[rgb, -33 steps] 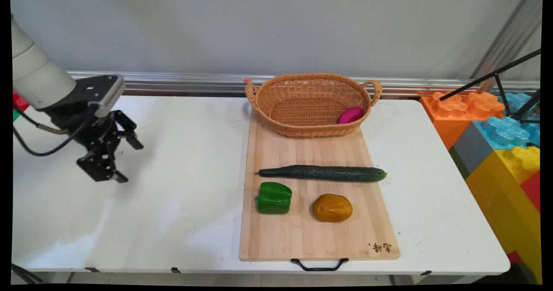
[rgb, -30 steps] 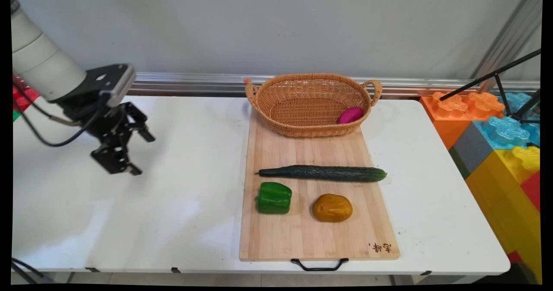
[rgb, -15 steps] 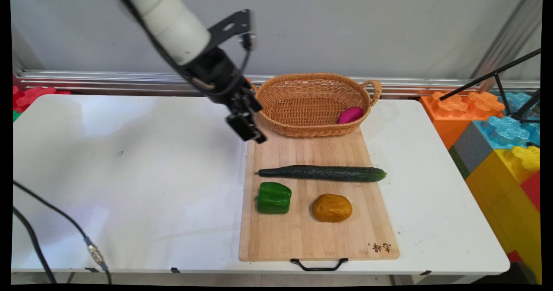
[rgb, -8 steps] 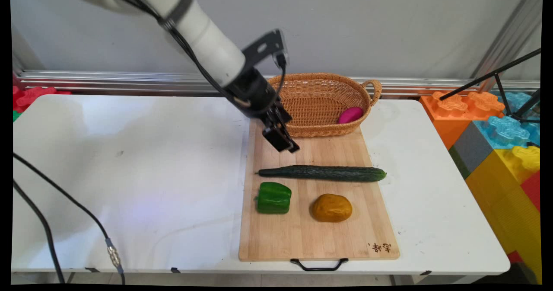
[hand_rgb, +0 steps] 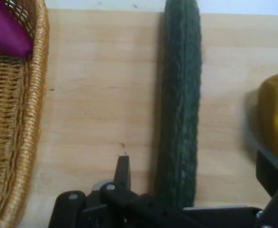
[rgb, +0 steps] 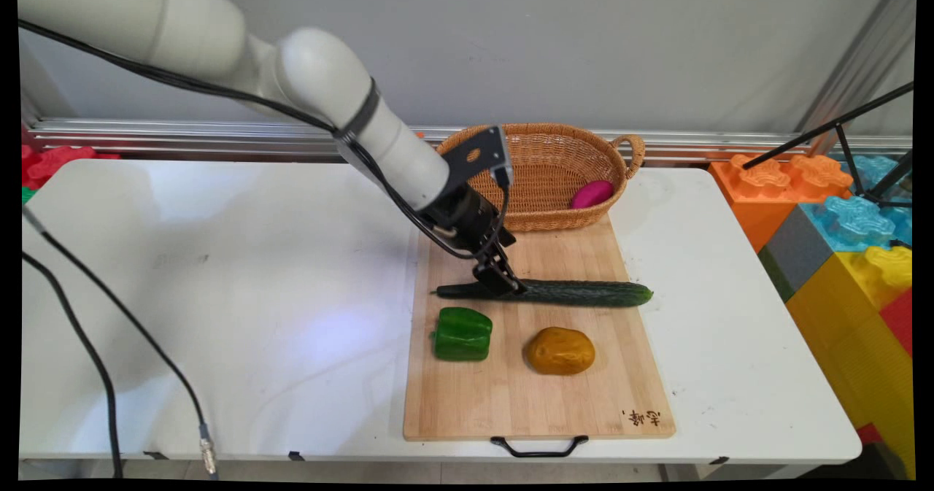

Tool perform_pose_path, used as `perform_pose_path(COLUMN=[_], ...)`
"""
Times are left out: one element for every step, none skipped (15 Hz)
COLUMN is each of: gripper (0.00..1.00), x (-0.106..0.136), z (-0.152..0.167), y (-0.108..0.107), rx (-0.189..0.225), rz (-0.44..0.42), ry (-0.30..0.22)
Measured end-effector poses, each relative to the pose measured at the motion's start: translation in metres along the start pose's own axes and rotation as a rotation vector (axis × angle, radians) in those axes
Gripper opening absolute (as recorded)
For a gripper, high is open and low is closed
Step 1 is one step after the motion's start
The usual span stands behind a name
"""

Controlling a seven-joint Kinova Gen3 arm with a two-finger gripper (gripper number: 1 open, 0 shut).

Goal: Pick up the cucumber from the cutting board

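**Gripper positioned over cucumber on cutting board**

White table [rgb: 219, 316] backed by a grey wall carries a wooden cutting board [rgb: 511, 403], on which all nearby items rest.

1. Gripper [rgb: 503, 284]: low over the left part of the cucumber [rgb: 584, 292]. The jaws stand spread, one finger on each side of the cucumber; in the hand view the cucumber [hand_rgb: 179, 109] runs up from between the two fingers, one finger [hand_rgb: 123, 170] on its left and the other [hand_rgb: 272, 171] on its right. Contact with the cucumber cannot be determined.
2. Cucumber: lies flat across the board.
3. Green pepper [rgb: 462, 334]: near side of the cucumber, left.
4. Yellow-brown potato [rgb: 561, 350]: near side of the cucumber, right of the pepper.
5. Wicker basket [rgb: 525, 214]: at the board's far end, holding a magenta object [rgb: 592, 194] at its right side.
6. Coloured blocks [rgb: 846, 236]: beyond the table's right edge.
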Motion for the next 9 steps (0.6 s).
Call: perform_pose_path(gripper=[1.0,1.0,1.0,1.0,1.0,1.0,1.0,1.0,1.0], x=[-0.002,-0.003,-0.005,-0.007,-0.009,-0.01,-0.011,-0.011,-0.012], z=[0.008,0.014,0.021,0.029,0.037,0.043,0.047,0.051,0.056], y=[-0.002,-0.003,-0.005,-0.006,-0.007,-0.008,-0.009,-0.01,-0.011], rx=[0.004,0.005,0.005,0.001,-0.002,-0.004,-0.005,-0.005,-0.007], rz=[0.003,0.004,0.006,0.009,0.011,0.014,0.016,0.018,0.022], ry=[0.003,0.005,0.005,0.006,0.006,0.007,0.007,0.009,0.01])
